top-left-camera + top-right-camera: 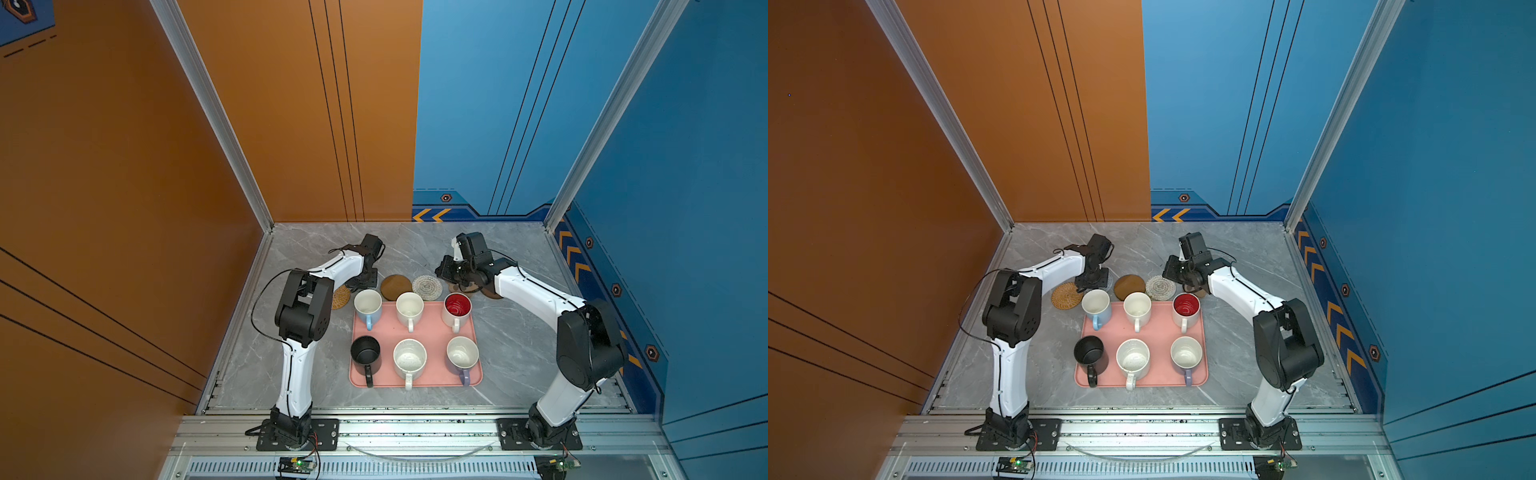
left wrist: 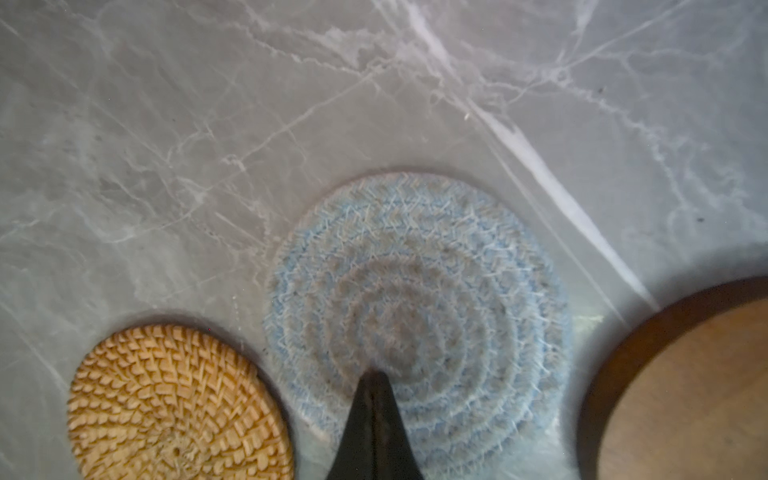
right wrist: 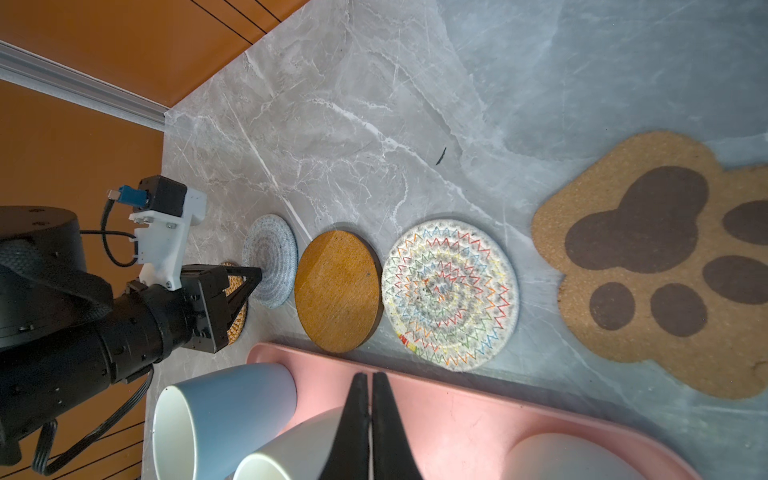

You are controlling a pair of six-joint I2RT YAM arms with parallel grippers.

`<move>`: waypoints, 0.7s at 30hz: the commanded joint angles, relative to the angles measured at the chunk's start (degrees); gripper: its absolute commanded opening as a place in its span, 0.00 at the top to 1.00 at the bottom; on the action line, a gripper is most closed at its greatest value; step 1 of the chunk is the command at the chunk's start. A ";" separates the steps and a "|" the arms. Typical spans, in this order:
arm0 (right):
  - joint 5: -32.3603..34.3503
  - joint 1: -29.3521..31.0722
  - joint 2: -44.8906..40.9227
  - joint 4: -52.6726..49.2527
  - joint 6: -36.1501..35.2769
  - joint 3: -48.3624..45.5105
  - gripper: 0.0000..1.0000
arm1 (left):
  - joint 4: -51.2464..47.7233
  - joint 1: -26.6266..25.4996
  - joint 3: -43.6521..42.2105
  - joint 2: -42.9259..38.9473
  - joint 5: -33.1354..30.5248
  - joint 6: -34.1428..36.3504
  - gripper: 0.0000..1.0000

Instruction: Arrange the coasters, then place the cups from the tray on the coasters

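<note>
Top views show a grey marble table (image 1: 519, 332) carrying a pink rectangular low-rimmed tray (image 1: 434, 330), with six handled ceramic cups (image 1: 409, 359) upright on it. At the tray's 12 o'clock lies a coaster row: tan cork paw-print (image 3: 648, 266), multicoloured woven round (image 3: 449, 295), brown wooden round (image 3: 338, 291), blue-grey woven round (image 2: 415, 291), orange rattan round (image 2: 174, 403). The left end effector (image 2: 374, 376) is closed, empty, over the blue-grey round. The right end effector (image 3: 370, 376) is closed, empty, at the row's 3 o'clock end.
</note>
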 commanded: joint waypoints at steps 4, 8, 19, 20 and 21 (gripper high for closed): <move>-0.73 0.16 -1.38 -0.03 -0.66 -0.68 1.00 | -2.15 -0.74 -2.79 -0.59 2.08 -1.12 1.00; -1.02 0.08 -1.38 0.03 -0.71 -0.70 1.00 | -2.10 -1.17 -4.39 -1.46 1.80 -1.35 1.00; -1.26 -0.17 -1.89 0.25 -0.84 -1.18 1.00 | -1.76 -1.68 -5.67 -3.27 0.50 -2.05 1.00; -1.23 -0.27 -1.97 0.28 -0.84 -1.30 1.00 | -1.79 -1.70 -5.23 -3.27 0.29 -2.07 1.00; -1.23 -0.27 -2.08 0.23 -0.81 -1.30 1.00 | -1.80 -1.68 -4.77 -3.19 0.04 -2.13 1.00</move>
